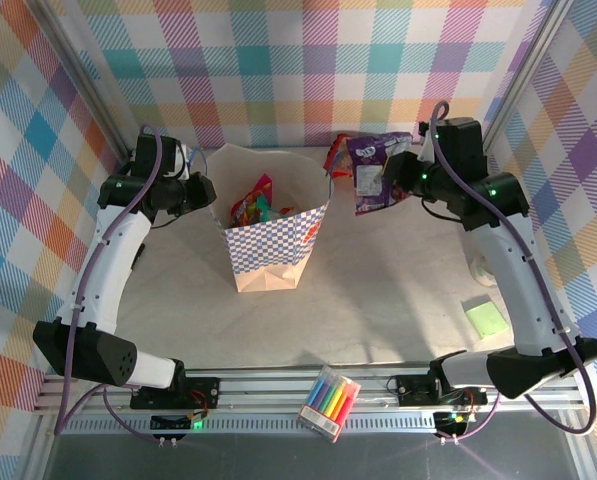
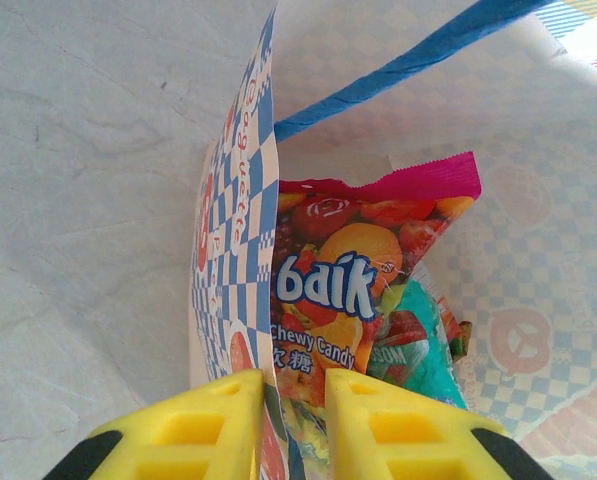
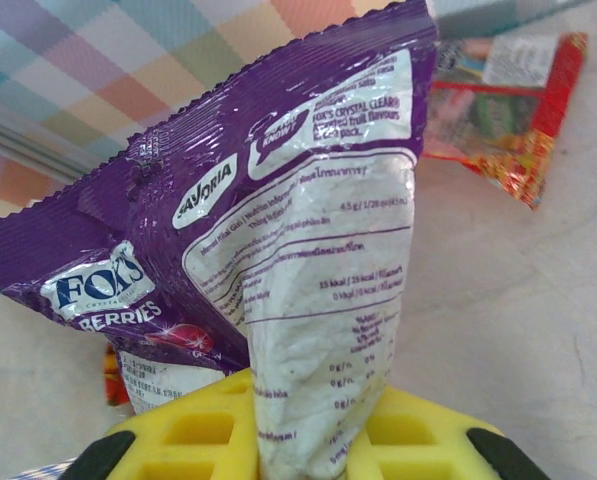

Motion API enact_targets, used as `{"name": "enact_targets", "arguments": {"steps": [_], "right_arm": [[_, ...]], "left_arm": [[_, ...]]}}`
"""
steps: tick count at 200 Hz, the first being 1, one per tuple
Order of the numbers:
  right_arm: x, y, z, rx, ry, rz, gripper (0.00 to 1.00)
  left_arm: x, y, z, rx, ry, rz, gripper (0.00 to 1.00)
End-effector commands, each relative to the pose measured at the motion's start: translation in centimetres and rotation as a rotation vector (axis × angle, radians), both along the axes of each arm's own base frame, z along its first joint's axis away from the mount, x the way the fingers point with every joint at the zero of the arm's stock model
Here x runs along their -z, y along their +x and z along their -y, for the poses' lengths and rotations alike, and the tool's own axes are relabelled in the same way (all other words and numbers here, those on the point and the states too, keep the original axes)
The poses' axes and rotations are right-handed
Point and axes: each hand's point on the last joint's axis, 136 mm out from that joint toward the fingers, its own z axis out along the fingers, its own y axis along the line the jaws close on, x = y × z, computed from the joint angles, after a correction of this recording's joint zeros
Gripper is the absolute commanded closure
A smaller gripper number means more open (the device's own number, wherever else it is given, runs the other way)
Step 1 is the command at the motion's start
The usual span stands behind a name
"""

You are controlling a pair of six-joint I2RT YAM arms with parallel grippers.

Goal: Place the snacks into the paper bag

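Aloft beside the upright tan kraft paper bag [image 1: 268, 245] with a blue-and-white checkered band, a glossy purple berry-candy packet [image 3: 278, 200] hangs clenched in the right tool [image 3: 308, 410] above the pale table [image 1: 378, 310]. The left tool [image 2: 294, 390] pinches the bag's left wall; a pink-edged multicolour chewy-candy packet [image 2: 363, 270] stands inside beside a teal packet [image 2: 418, 345].

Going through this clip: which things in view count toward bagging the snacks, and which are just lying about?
Part of the job:
- paper bag, wall pinched by the left gripper
- multicolour candy packet and teal packet, inside the bag
- purple packet, held by the right gripper
- red packet, lying loose beyond it

Just lying about:
- marker pack, near edge
- green pad, right side
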Motion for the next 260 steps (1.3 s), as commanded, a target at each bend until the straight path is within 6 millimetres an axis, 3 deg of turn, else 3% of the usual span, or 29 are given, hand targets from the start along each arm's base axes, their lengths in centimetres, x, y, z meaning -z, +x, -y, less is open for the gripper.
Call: {"name": "enact_targets", "arguments": {"steps": [1,46,133,200,260], "right_arm": [[-3.4,0.2,-1.4,-0.037,0.047,0.094,0.81],[-6.0,0.4,-3.9,-0.099,0.041,0.155,0.83],[-10.1,0.7,-11.0,-0.263,0.068,0.264,0.84],[-8.4,2.2,-16.2,-0.337,0.104,0.227,0.84],[-5.2,3.5,-20.7,-0.382,0.067,0.151,0.84]], "left_arm": [[-1.1,0.4,0.1,0.003,-0.025,0.039,0.76],[-1.3,0.3,0.1,0.004,-0.025,0.045,0.76],[-1.2,0.3,0.2,0.006,-0.031,0.049,0.76],[-0.8,0.2,0.3,0.012,-0.033,0.038,0.76],[-0.9,0.1,0.2,0.014,-0.023,0.038,0.76]]}}
